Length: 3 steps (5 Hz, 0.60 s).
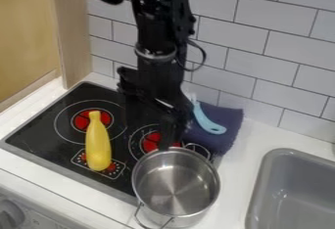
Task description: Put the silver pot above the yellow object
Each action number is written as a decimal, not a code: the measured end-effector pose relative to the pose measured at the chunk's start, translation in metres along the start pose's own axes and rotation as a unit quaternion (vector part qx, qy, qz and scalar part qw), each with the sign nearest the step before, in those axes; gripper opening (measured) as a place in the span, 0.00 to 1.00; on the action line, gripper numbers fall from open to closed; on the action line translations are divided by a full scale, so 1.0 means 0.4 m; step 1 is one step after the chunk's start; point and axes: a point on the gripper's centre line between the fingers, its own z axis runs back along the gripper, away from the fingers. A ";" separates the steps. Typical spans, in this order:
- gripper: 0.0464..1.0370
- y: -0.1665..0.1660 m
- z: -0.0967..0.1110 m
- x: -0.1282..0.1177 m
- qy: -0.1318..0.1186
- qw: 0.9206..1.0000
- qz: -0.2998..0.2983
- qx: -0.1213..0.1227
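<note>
Silver pot at the stove's front right corner, gripper at its far rim
Near loop handle point(154, 219) of thin wire, juts past the front side; awkward to reach from behind; silver pot point(175, 186) upright, looks empty, overlapping the stove's point(49, 167) front right corner and the counter point(78, 186) beside it; wall likely stiff, thin and smooth, apt to slip or swivel in a one-sided pinch; weight probably modest but wide, so the near side may sag; yellow object point(98, 147) on the stove, left of the pot, by the front edge; far rim by the far loop handle point(197, 149) seems the best hold, pinched deep across the wall; gripper point(171, 142) right there; cannot tell whether its jaws are wide or narrow
</note>
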 end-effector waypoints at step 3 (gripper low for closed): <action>0.96 -0.009 -0.125 -0.005 0.026 0.999 -0.037 -0.023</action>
